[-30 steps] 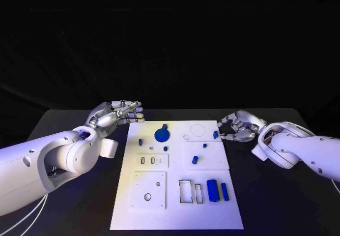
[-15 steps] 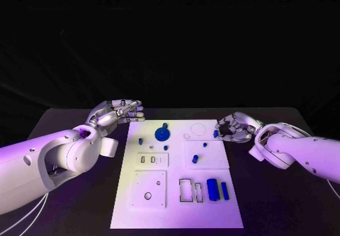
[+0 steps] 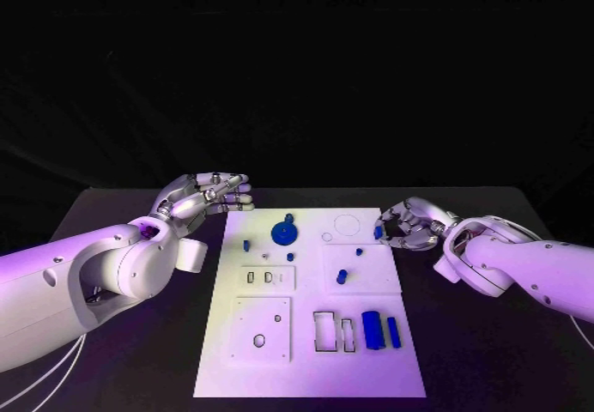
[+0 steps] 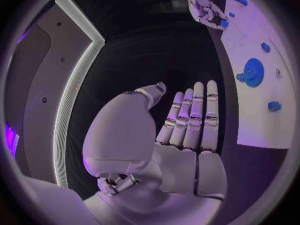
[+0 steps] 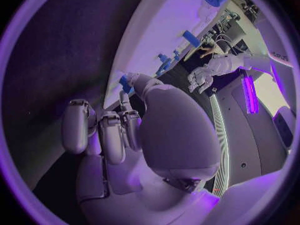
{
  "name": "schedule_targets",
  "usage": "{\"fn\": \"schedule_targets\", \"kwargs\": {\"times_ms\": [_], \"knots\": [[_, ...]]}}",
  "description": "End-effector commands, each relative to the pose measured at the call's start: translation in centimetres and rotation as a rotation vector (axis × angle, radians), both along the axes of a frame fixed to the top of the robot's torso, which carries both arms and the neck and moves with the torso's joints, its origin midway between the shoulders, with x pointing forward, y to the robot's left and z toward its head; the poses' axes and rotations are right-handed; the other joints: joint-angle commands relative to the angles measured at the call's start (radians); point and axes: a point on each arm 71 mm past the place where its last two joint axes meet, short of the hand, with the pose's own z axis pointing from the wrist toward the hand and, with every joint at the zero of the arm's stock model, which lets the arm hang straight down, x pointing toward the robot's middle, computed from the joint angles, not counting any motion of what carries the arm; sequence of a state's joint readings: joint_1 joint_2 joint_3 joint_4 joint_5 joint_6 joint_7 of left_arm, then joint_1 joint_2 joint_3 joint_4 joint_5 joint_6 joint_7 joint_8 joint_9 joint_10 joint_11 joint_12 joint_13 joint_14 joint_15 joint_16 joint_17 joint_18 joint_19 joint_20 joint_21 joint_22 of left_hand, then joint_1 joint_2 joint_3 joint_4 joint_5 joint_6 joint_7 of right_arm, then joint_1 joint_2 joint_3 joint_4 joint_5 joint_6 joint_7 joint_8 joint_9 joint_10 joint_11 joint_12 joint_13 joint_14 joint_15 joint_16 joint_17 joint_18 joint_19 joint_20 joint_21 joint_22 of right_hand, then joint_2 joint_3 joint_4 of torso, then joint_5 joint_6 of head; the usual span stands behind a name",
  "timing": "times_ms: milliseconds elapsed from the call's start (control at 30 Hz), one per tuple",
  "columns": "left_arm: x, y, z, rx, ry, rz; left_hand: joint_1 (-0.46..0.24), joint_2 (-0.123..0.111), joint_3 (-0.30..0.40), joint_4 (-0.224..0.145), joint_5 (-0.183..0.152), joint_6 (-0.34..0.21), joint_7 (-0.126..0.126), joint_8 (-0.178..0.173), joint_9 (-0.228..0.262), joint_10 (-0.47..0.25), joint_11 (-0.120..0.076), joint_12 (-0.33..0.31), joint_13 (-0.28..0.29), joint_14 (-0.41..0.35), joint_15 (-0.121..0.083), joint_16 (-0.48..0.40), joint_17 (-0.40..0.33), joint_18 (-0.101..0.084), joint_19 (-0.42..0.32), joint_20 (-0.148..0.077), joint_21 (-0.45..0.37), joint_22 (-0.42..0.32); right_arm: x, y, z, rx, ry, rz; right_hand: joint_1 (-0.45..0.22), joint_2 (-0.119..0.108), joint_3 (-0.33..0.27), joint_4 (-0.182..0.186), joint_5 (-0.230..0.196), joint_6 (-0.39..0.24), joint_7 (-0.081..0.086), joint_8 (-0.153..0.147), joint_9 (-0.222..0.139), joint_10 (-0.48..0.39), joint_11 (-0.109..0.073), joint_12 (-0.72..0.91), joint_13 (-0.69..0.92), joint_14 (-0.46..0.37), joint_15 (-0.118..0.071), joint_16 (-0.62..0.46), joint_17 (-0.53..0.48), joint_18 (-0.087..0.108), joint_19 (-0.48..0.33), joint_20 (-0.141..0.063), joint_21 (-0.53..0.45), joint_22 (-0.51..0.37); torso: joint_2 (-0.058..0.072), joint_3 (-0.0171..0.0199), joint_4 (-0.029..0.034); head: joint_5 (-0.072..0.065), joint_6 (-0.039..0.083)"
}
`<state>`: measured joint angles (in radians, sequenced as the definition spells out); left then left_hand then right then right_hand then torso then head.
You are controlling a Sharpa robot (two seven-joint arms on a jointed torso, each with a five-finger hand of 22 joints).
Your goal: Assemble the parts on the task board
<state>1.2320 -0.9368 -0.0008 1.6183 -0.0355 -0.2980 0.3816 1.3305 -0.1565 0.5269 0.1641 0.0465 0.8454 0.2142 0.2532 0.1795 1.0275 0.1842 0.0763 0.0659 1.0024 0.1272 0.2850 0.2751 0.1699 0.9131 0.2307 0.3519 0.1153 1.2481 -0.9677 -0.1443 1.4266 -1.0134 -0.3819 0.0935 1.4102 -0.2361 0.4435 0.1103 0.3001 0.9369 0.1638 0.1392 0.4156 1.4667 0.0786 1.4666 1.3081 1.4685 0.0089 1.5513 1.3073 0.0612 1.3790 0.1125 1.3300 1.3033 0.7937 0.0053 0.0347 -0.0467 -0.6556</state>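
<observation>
Centrally on the black worktop (image 3: pixel 124 360) lies the white task board (image 3: pixel 310 343), with a blue gear (image 3: pixel 283 233) near its upper middle and two blue bars (image 3: pixel 380 331) at its lower right. Left of the board's upper corner, the left hand (image 3: pixel 202 200) hovers with straight, empty fingers (image 4: pixel 190 120). At the board's upper right edge, the right hand (image 3: pixel 412 223) curls around a small blue part (image 3: pixel 378 233), about to pinch it at the board's rim.
</observation>
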Motion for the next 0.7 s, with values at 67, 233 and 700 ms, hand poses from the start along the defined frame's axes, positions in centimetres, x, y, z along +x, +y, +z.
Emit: {"fn": "schedule_targets", "kwargs": {"times_ms": [67,233,700], "knots": [[-0.04,-0.17,0.11,-0.011,-0.009,-0.018,0.0,0.008,-0.004,-0.001,0.005,-0.008,0.034,-0.006,0.002,-0.001,0.003,-0.005,0.002,-0.002,0.007,-0.005,0.003,0.013,-0.002,0.006,-0.004,-0.002,0.01,0.14,-0.06,-0.009,-0.004,0.006,-0.003,0.01,0.006,0.0,-0.001,0.01,0.0,0.005,0.002,0.018,-0.001,0.007,0.149,0.089,-0.003,0.003,0.21,0.012,0.006,0.0,0.007,0.002,0.0,-0.0001,0.0008,0.0,0.0],[-0.03,-0.15,0.1,-0.011,-0.008,-0.018,0.0,0.008,-0.004,-0.001,0.005,-0.008,0.034,-0.006,0.002,-0.001,0.003,-0.005,0.002,-0.002,0.007,-0.005,0.003,0.013,-0.002,0.006,-0.004,-0.002,0.05,0.25,-0.03,-0.006,-0.009,0.003,-0.009,0.011,0.01,0.001,-0.002,0.014,-0.002,0.006,0.002,0.02,-0.002,0.009,0.151,0.089,-0.004,0.003,0.21,0.011,0.008,-0.001,0.009,0.005,0.001,0.0,0.001,-0.001,0.0],[-0.03,-0.08,0.09,-0.01,-0.006,-0.018,0.0,0.008,-0.004,-0.001,0.005,-0.008,0.034,-0.006,0.002,-0.001,0.003,-0.005,0.002,-0.002,0.007,-0.005,0.003,0.013,-0.002,0.006,-0.004,-0.002,0.18,0.5,0.0,0.0,-0.017,-0.005,-0.03,0.013,0.014,0.005,-0.003,0.019,-0.004,0.006,0.002,0.023,-0.004,0.011,0.153,0.09,-0.005,0.004,0.213,0.01,0.01,-0.002,0.011,0.008,0.001,-0.0003,0.0013,-0.004,-0.001]]}}
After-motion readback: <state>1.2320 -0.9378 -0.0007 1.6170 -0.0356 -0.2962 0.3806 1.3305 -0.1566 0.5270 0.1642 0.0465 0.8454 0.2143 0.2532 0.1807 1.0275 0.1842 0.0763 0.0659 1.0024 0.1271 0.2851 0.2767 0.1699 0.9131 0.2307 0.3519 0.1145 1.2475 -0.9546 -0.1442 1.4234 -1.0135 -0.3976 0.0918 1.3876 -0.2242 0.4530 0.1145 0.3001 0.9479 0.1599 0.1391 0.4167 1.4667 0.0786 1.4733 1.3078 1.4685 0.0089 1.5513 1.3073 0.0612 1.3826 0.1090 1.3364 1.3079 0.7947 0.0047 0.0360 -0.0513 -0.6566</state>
